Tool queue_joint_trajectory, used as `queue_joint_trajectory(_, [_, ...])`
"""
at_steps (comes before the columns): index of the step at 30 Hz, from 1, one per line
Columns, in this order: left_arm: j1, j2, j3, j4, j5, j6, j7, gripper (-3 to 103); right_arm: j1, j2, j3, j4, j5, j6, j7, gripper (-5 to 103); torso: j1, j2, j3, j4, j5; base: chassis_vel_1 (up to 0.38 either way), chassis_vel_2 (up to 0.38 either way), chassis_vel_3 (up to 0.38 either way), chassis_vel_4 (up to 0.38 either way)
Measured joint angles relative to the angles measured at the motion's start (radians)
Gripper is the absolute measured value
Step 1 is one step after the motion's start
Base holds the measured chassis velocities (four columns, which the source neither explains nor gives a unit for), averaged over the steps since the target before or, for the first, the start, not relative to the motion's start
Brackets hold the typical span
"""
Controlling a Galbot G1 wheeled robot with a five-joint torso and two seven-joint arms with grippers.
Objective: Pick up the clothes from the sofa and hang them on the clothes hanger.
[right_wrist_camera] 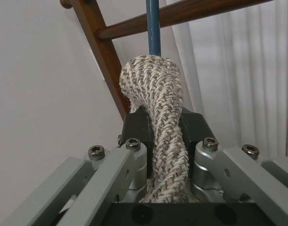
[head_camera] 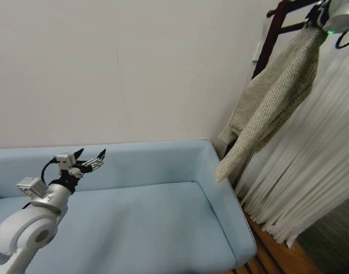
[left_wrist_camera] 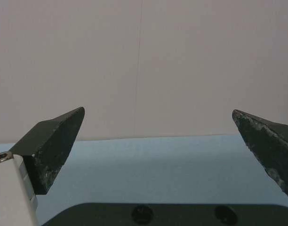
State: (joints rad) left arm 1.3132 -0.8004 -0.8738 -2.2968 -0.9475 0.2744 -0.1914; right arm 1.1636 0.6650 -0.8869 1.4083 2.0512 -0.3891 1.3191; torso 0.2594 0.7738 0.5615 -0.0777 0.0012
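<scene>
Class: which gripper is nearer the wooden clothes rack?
Right. The right gripper holds the knitted garment up beside the rack; the left gripper hovers far off, over the sofa.

Right gripper (head_camera: 323, 25) holds sweater (head_camera: 277, 97) at rack (head_camera: 271, 41).

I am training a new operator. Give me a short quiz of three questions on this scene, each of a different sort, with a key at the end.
1. True or false: the left end effector holds the knitted garment.
2. Where is the right end effector?
A) resting on a table
B) raised beside the wooden rack, shut on the knitted garment
C) down on the floor
3. Fill in the word: the left end effector hovers open above the light ____ sofa.

Key: 1 false; 2 B; 3 blue.
</scene>
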Motion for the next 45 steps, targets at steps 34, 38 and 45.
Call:
queue_joint_trajectory(34, [-0.011,-0.063,0.044,0.022,0.050,-0.006,0.040,100,-0.053,0.036,-0.029,-0.219,-0.145,-0.076,-0.157,11,0.000,0.000,0.000,0.0001,0.0002,0.000,0.000,0.000,0.000])
queue_joint_trajectory(38, [-0.015,-0.065,0.053,0.030,0.058,-0.010,0.048,100,-0.061,0.035,-0.029,-0.213,-0.144,-0.072,-0.149,11,0.000,0.000,0.000,-0.0003,0.0003,0.000,0.000,0.000,0.000])
queue_joint_trajectory(45, [-0.018,-0.067,0.059,0.036,0.063,-0.014,0.056,100,-0.076,0.034,-0.026,-0.190,-0.135,-0.053,-0.120,11,0.000,0.000,0.000,-0.0003,0.0003,0.000,0.000,0.000,0.000])
